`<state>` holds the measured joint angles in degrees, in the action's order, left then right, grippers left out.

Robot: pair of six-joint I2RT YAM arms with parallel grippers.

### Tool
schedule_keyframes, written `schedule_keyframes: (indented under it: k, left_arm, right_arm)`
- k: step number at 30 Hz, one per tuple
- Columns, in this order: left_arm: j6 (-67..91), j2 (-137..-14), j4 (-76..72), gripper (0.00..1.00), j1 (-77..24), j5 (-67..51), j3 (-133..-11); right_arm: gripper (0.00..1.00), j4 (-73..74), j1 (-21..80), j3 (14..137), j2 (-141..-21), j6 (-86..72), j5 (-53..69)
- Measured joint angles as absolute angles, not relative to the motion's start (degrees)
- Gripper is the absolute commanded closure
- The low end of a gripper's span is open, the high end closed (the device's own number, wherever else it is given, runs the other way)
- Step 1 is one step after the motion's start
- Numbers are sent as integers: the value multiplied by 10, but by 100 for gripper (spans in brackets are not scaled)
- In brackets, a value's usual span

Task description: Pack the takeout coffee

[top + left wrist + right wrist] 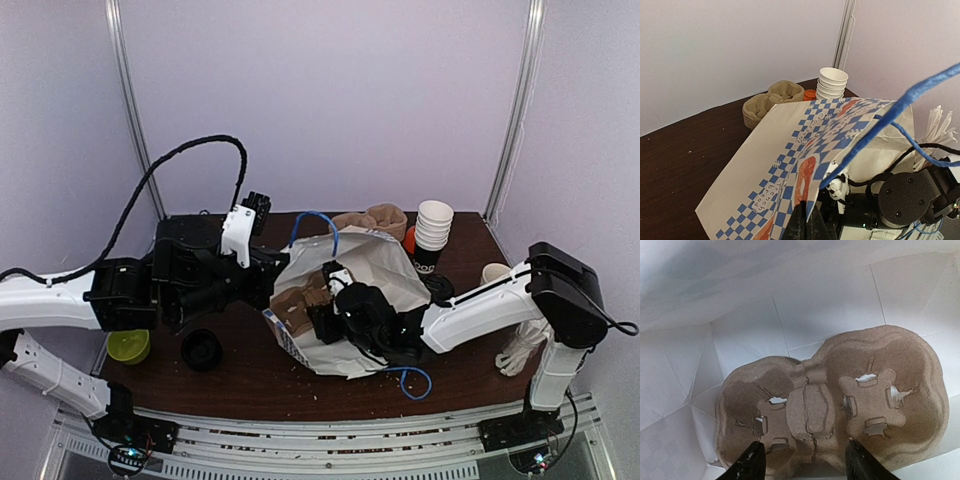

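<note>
The left claw (804,224) is pressed together on the top edge of the paper bag (790,150), and the bag's mouth gapes open in the middle of the table (250,380). The right claw (805,465) is inside the bag with its two fingers spread apart, right over the brown cup tray (830,400) that lies at the bottom. A loose black lid is outside the bag on the near left of the table, next to a green round thing (128,345).
</note>
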<state>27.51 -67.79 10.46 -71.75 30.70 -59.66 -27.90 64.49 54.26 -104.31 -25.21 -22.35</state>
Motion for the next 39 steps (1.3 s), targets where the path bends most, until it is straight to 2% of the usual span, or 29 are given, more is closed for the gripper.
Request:
schedule_keyframes:
  k: [5,8,11,23,35,39]
  left_arm:
    - [275,-684,109,100,-717,305,-603]
    - [275,-687,110,100,-717,304,-608]
    - [275,-689,116,100,-717,302,-613]
    - [281,-691,117,100,-717,299,-616]
    - [306,-693,143,100,-719,351,-625]
    - [312,-699,147,100,-720,363,-629]
  right_arm:
    - [52,-286,642,554,-1062,-244,-229]
    - [45,-289,641,562,-1076,-237,-232]
    - [43,-290,641,570,-1087,-228,-233]
    - [78,-303,637,591,-1112,-208,-245]
    - [99,-354,637,540,-1085,-195,-227]
    - [100,-378,636,516,-1062,-192,-219]
